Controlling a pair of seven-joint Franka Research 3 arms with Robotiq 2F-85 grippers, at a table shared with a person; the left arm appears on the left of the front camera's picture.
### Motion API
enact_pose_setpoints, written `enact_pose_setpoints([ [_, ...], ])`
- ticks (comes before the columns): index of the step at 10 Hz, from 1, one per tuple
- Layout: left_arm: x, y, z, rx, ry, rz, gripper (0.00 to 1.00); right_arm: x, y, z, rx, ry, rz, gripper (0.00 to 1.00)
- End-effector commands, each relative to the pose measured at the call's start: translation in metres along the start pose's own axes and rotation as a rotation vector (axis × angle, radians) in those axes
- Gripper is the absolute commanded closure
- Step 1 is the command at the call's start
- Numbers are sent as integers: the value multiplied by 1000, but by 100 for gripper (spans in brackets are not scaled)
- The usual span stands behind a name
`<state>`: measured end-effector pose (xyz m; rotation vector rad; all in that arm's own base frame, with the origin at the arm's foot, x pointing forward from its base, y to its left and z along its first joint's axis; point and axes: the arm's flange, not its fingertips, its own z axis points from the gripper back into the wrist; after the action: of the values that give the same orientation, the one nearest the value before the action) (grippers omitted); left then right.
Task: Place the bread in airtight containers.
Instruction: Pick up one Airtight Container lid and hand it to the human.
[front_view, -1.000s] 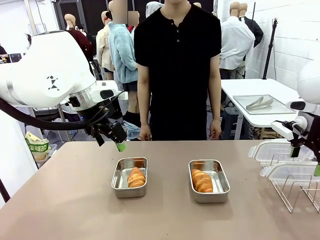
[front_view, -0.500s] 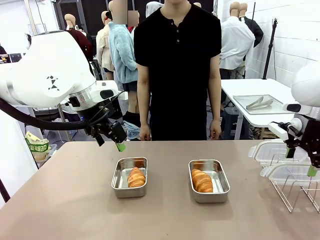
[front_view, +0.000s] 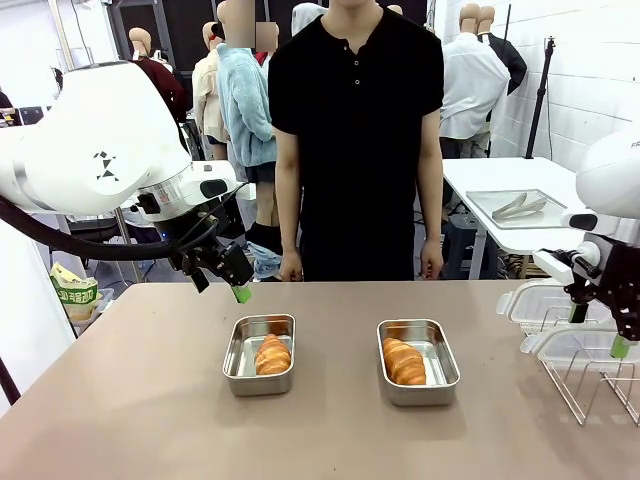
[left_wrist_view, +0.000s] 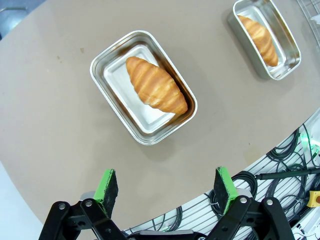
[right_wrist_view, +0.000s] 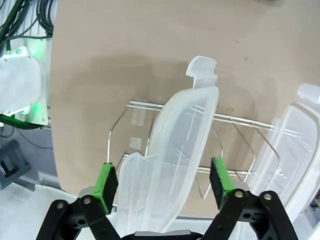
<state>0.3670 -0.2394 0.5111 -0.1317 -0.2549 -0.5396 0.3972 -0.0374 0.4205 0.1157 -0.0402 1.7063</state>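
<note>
R gripper (front_view: 598, 330) shifted left, now spread astride upright lid (right_wrist_view: 175, 150) on rack (right_wrist_view: 235, 120); L gripper (left_wrist_view: 165, 182) spread above bench (front_view: 150, 400); L croissant (front_view: 272, 354) in L tin (front_view: 233, 362), R croissant (front_view: 404, 361) in R tin (front_view: 447, 368).

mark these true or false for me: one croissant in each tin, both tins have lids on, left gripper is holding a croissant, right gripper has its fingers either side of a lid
1. One croissant lies in the left tin, the other croissant in the right tin. True.
2. Both tins have lids on. False: both are uncovered; the clear lid stands in the wire rack.
3. The left gripper is holding a croissant. False: it is open and empty, above the table.
4. The right gripper has its fingers either side of the clear lid. True; the jaws are open around it.
</note>
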Motion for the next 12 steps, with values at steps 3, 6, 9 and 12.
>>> enact_pose_setpoints([
  [3,1,1,0,-2,-1,1,0,-6,-9,-2,8,-4,-34,95],
  [6,1,1,0,-2,-1,1,0,-7,-8,-2,9,-1,-38,100],
  [9,1,1,0,-2,-1,1,0,-8,-9,0,-1,1,-47,100],
  [12,1,1,0,-2,-1,1,0,-7,-7,7,22,-30,-77,100],
])
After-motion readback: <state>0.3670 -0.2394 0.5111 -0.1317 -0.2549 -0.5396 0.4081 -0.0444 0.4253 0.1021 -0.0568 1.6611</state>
